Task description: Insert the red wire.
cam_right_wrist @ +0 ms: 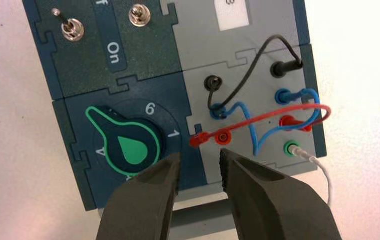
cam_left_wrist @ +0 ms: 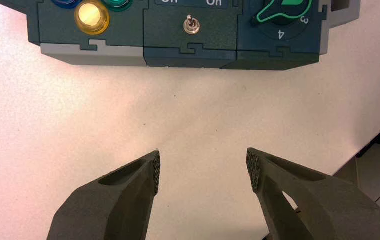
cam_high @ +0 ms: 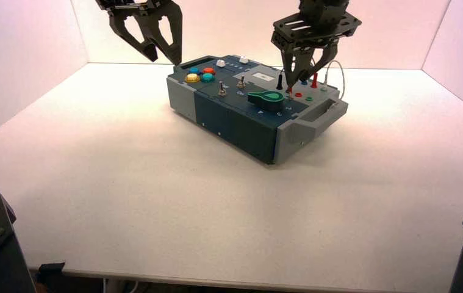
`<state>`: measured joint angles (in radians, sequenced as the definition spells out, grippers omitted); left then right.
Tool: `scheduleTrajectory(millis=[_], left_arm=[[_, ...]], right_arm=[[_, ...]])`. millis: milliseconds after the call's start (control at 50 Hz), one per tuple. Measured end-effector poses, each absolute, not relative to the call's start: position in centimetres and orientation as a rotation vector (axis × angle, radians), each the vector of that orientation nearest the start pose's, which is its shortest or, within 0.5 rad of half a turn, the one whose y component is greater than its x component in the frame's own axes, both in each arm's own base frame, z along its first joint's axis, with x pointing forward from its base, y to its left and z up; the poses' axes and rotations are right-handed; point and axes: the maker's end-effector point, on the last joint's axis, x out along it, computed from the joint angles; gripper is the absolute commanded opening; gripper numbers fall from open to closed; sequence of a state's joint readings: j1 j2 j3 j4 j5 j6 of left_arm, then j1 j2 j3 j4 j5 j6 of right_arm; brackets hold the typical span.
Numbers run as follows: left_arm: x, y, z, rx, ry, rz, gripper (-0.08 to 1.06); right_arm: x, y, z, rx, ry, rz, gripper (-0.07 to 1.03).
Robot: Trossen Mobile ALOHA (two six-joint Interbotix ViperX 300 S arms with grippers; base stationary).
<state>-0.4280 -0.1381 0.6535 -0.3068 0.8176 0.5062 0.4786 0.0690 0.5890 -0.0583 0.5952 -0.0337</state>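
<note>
The red wire (cam_right_wrist: 270,114) is seated at one end; its loose plug (cam_right_wrist: 198,139) lies beside the open red socket (cam_right_wrist: 223,136). Above it, the right gripper (cam_right_wrist: 200,156) is spread, nothing held. If the arching blue wire (cam_right_wrist: 256,131) is caught during gripping, it could be pulled out. The left gripper (cam_left_wrist: 203,156) is parked open, off the box's front (cam_left_wrist: 187,59).

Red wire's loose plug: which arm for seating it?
Right, I'd say: its open gripper hovers by the loose plug and red socket. The left gripper hangs off by the box's button end.
</note>
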Motion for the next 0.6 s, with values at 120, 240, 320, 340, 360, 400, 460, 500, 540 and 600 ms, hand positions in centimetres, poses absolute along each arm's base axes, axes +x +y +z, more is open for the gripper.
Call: scheduleTrajectory(millis=[120,240,320,340,360,400,460,500,540,600], left_arm=[[27.8,-17.0,11.7,0.377,1.237,-0.745,0.88],[27.8,-17.0,11.7,0.377,1.237,-0.745,0.88],[27.8,-17.0,11.7,0.377,1.24,-0.746,0.88],[27.8,-17.0,11.7,0.377,1.239,-0.745,0.88],[27.8,-17.0,11.7,0.378,1.24,-0.747,0.88],[27.8,-17.0,11.7,0.378,1.24,-0.747,0.88],[27.8,-17.0,11.7,0.377,1.24,-0.746,0.88],[27.8,-17.0,11.7,0.377,1.24,-0.746,0.88],[27.7,-17.0,11.6,0.378,1.242,-0.747,0.88],[27.8,-17.0,11.7,0.378,1.24,-0.747,0.88]], right_arm=[[33.6,16.8,7.0,-0.39,1.207,0.438,0.43],[33.7,16.9,6.8,-0.391,1.21,0.438,0.41],[33.9,17.0,6.6,-0.392,1.214,0.437,0.39],[33.9,16.9,6.5,-0.392,1.216,0.436,0.38],[33.9,17.0,6.6,-0.392,1.214,0.437,0.37],[34.0,17.1,6.6,-0.392,1.213,0.438,0.36],[34.2,17.1,6.6,-0.39,1.208,0.437,0.34],[34.4,17.2,6.7,-0.389,1.205,0.437,0.32],[34.4,17.2,6.7,-0.389,1.205,0.437,0.28],[34.5,17.3,6.8,-0.387,1.201,0.438,0.23]])
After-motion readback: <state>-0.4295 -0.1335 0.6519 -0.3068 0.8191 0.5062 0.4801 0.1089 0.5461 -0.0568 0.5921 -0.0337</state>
